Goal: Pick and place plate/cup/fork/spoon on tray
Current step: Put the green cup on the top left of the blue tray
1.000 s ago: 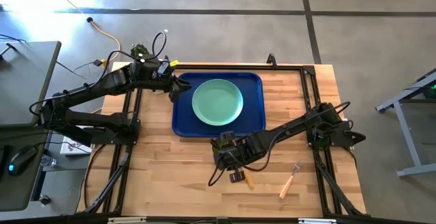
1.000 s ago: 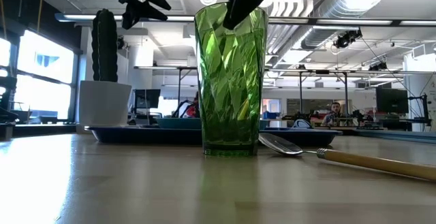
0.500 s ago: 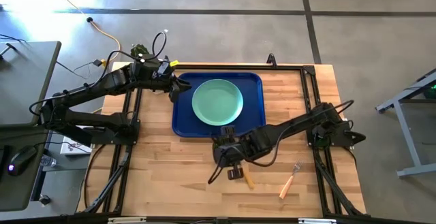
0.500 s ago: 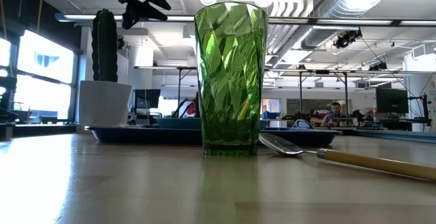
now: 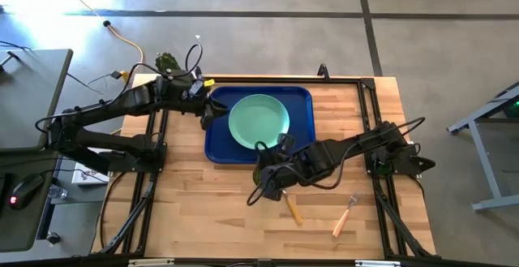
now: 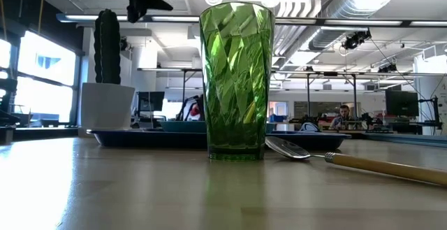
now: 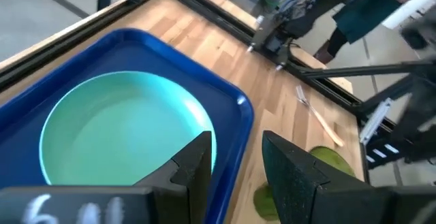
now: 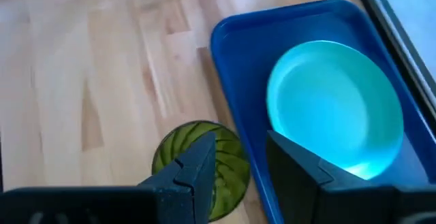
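Your right gripper [image 8: 235,166] has pulled back toward the tray [image 5: 217,141] since a second ago, fingers apart and empty, the cup [image 8: 199,166] upright right beneath them beside the tray, so it's lined up for the grab.

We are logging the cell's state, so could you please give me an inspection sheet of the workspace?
Surface: wooden table, bare in front.
Job's things: plate on tray; cup upright beside the tray; spoon and fork on the wood.
Clutter: potted cactus at the far edge.
Grippers: left gripper open above the tray; right gripper open over the cup.
Cables: yellow cord on the floor.
Surroundings: person seated far behind.
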Controlling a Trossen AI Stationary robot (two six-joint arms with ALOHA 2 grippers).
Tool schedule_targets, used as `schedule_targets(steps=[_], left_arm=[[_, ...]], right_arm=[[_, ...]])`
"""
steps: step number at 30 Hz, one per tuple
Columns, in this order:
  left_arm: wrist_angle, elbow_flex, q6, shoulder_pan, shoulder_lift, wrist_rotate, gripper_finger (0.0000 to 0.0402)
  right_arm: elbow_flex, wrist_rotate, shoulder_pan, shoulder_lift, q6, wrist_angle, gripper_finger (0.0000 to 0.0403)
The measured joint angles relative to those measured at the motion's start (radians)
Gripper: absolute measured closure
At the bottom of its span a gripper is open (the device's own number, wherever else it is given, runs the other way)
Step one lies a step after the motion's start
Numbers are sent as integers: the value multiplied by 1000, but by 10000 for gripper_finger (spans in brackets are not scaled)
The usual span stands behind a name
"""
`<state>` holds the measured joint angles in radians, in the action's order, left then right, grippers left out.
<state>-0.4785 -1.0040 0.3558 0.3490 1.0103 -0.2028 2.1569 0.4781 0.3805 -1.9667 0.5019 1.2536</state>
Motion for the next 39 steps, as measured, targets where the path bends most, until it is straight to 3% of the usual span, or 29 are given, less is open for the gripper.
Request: schedule_targets(steps=[9,17,39], left_arm=[[-68,-100,-18,-65,4,1,280],[-164,-177,-23,-140,82,1,280],[-221,-231,0,-334,253,7,280]], right_arm=[[106,101,-1,0,129,145,281],[139,168,-7,-1,282,320,281],[138,160,-84,-1,398,317,281]])
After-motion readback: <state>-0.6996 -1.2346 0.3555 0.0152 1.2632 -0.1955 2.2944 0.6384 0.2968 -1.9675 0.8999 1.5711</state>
